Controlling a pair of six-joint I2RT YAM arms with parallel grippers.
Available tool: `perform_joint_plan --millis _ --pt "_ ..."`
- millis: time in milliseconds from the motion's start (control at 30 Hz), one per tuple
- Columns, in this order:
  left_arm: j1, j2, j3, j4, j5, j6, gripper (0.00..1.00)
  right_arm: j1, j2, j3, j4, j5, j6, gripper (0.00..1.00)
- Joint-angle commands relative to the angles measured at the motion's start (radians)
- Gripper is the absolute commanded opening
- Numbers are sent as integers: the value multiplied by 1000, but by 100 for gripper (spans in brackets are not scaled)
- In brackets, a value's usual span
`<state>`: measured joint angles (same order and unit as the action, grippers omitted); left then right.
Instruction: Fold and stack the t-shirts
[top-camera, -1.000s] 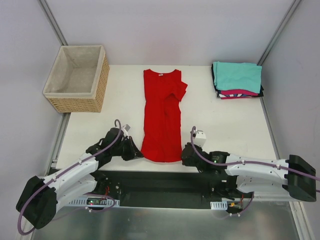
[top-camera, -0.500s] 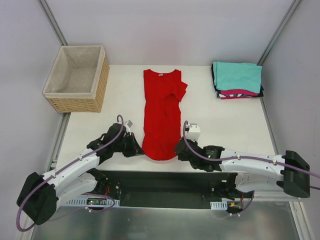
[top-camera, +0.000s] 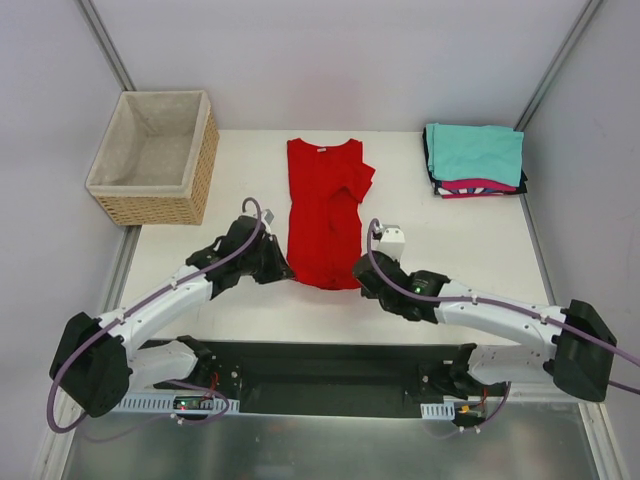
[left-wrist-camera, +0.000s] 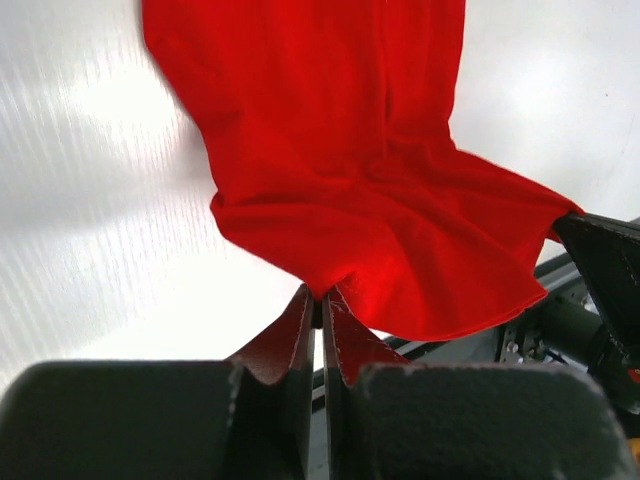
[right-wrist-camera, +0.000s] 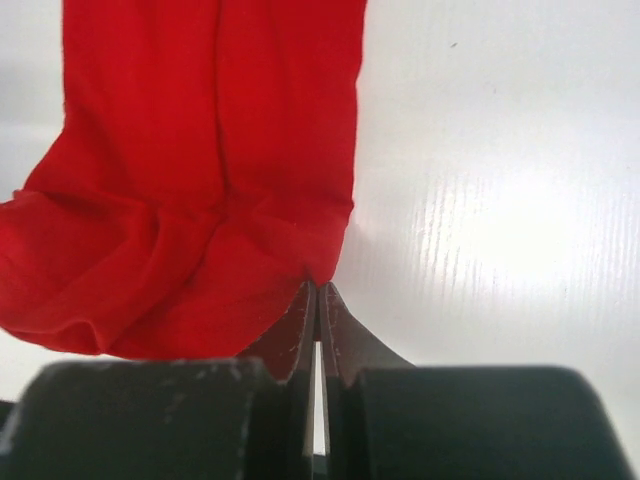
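Top view. The red shirt (top-camera: 325, 205) lies lengthwise down the middle of the white table (top-camera: 230, 190), collar at the far end, one sleeve folded in over the body. Its near hem is bunched and pulled up toward the body. The left gripper (top-camera: 281, 270) is at the hem's left corner and the right gripper (top-camera: 360, 274) at its right corner; both are clamped on the cloth. A folded stack (top-camera: 474, 158) sits at the far right corner of the table, teal on top, pink and black edges showing below it, well apart from the red shirt. A wicker basket (top-camera: 155, 160) stands at the far left.

Left wrist view. The jaws are pressed together on a corner of the hem. The cloth hangs from the pinch in folds, raised off the table, and the rest runs away flat on the table. A dark part of the other arm touches the opposite corner at the right edge.

Right wrist view. The jaws are together, pinching the hem's corner. The cloth sags to the left of the pinch; the body of the shirt lies flat beyond.
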<state>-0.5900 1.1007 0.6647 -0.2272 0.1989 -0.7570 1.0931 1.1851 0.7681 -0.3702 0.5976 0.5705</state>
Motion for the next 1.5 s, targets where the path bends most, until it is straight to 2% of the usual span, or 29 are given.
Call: perform_joint_plan --millis 0,233,600,1133,1467 --pt "5 62 105 -12 -78 67 2 -56 34 59 47 -31 -76 1" --pt "53 195 211 -12 -93 114 2 -162 125 129 106 -113 -146 1" --pt "122 321 337 -11 -78 143 2 -275 269 269 136 -206 -211 0" --pt "147 338 423 -15 -78 140 2 -357 321 388 120 -262 -259 1" --pt "188 442 532 -29 -72 150 2 -409 403 477 102 -291 -274 1"
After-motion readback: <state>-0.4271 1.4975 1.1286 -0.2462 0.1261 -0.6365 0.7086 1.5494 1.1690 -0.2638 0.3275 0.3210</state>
